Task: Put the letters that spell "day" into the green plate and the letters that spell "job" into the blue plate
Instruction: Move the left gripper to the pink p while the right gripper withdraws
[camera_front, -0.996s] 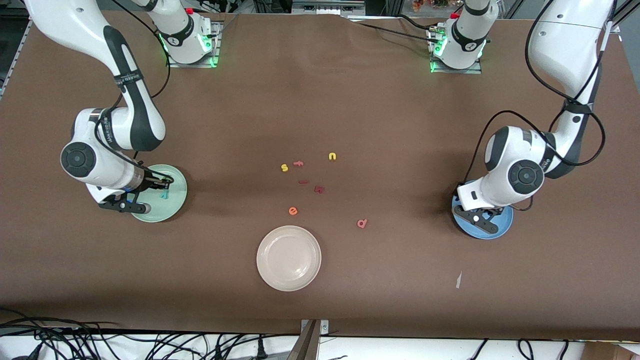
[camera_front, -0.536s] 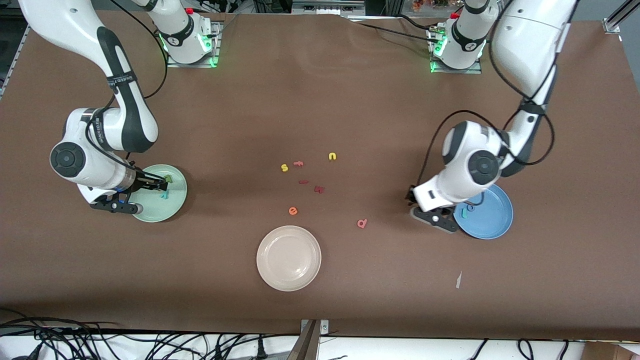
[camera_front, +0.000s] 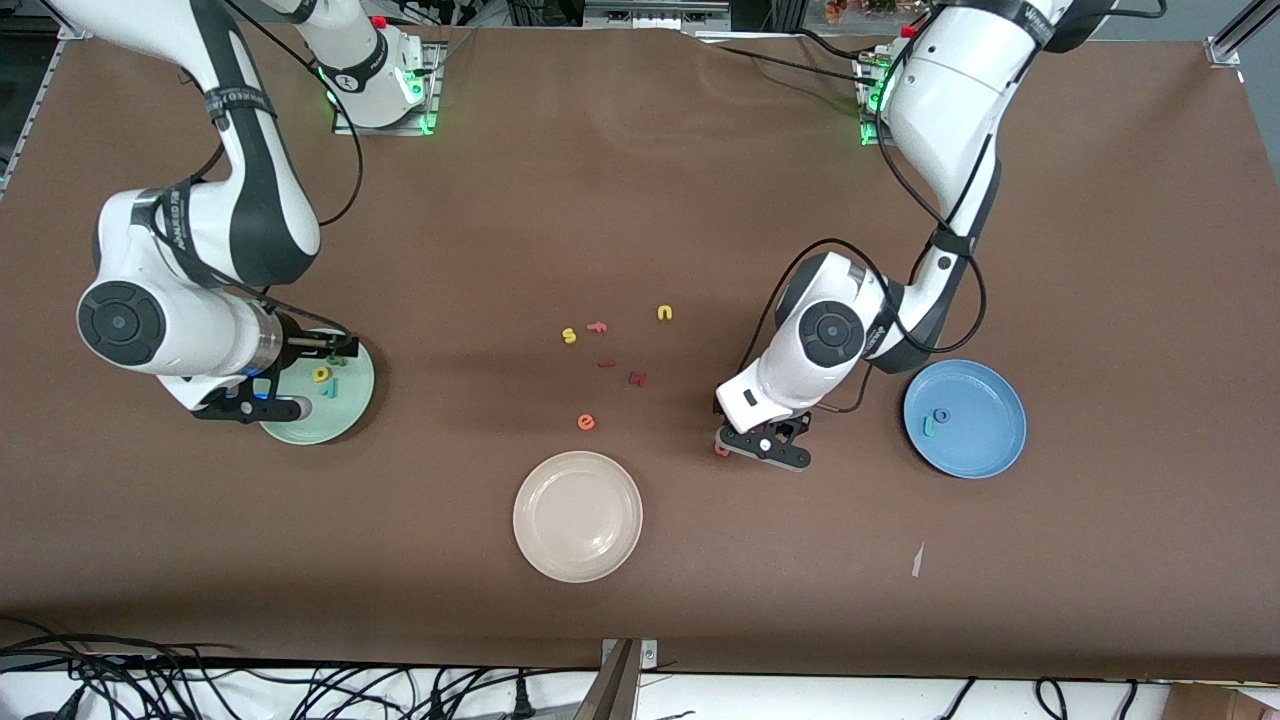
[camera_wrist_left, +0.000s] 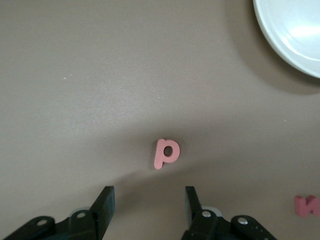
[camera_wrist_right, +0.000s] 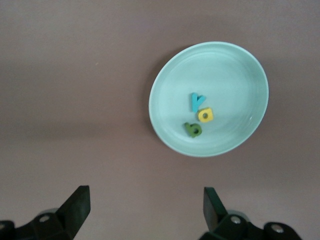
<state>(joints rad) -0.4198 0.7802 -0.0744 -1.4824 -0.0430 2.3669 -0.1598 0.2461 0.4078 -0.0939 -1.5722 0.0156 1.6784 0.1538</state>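
Observation:
The green plate (camera_front: 345, 408) (camera_wrist_right: 227, 70) holds the yellow "d" (camera_front: 321, 374) (camera_wrist_right: 205, 115), green "a" (camera_front: 337, 361) (camera_wrist_right: 192, 129) and teal "y" (camera_front: 330, 388) (camera_wrist_right: 197, 101). My right gripper (camera_front: 325, 348) (camera_wrist_right: 145, 207) hangs open and empty over that plate's edge. The blue plate (camera_front: 985, 440) holds the blue "o" (camera_front: 940, 414) and teal "j" (camera_front: 928, 428). The salmon-pink "b" (camera_front: 720, 450) (camera_wrist_left: 166, 152) lies flat on the table. My left gripper (camera_front: 735, 435) (camera_wrist_left: 149, 210) hovers just beside it, open, nothing between its fingers.
A cream-white plate (camera_front: 578, 516) (camera_wrist_left: 295, 35) sits nearer the front camera than the loose letters: yellow "s" (camera_front: 568, 336), pink "f" (camera_front: 597, 326), yellow "u" (camera_front: 664, 313), two dark red letters (camera_front: 638, 378) (camera_wrist_left: 306, 206), orange "e" (camera_front: 586, 422). A paper scrap (camera_front: 917, 560) lies near the blue plate.
My right gripper opened, left the yellow letter in the green plate and rose. My left arm swung from over the blue plate to the pink "b".

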